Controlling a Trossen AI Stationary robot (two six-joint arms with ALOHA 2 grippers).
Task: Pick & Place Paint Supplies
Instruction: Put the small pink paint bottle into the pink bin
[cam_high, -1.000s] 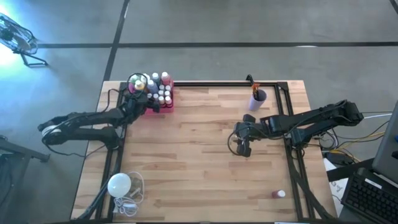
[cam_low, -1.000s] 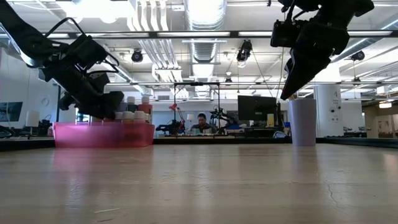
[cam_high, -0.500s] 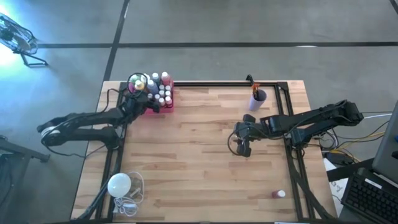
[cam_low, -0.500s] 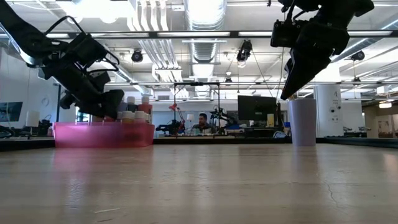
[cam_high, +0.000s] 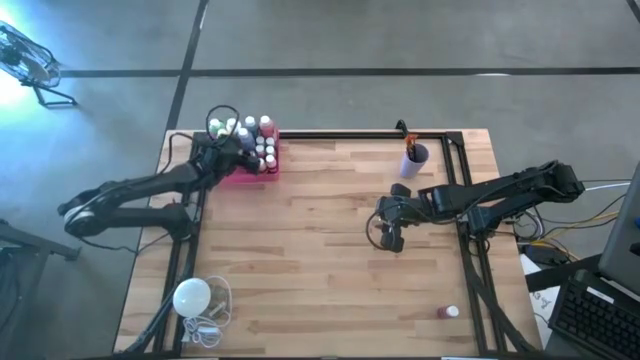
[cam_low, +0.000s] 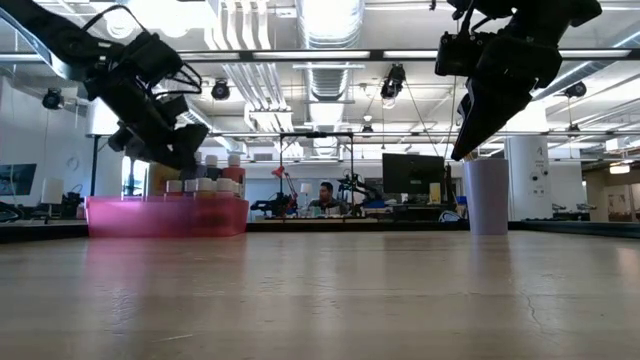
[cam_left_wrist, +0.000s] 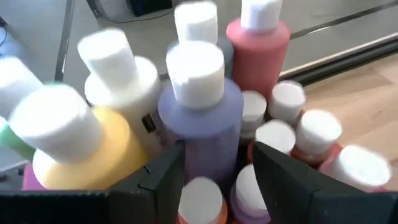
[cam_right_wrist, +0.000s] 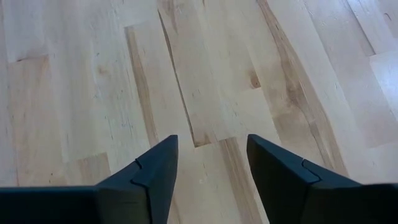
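A pink tray (cam_high: 247, 172) stands at the table's far left and holds white-capped paint bottles, among them a purple one (cam_left_wrist: 200, 118), a yellow one (cam_left_wrist: 84, 146) and a pink one (cam_left_wrist: 258, 53). My left gripper (cam_left_wrist: 217, 152) hangs open just above these bottles (cam_low: 185, 155), its fingers pointing at the purple bottle without holding it. My right gripper (cam_right_wrist: 211, 140) is open above bare wood right of the table's middle (cam_high: 393, 237). A cup (cam_high: 416, 154) with brushes stands at the far right. One small reddish bottle (cam_high: 447, 313) lies near the front right edge.
A white round bulb with a coiled cord (cam_high: 193, 297) lies at the near left corner. A black frame rail (cam_high: 340, 134) runs along the far edge. Bare wood stretches between the tray and my right gripper. Beyond the table a person sits at a desk (cam_low: 325, 197).
My left gripper has risen from among the bottles to just above the tray and shifted slightly toward the far left corner. My right arm has kept still.
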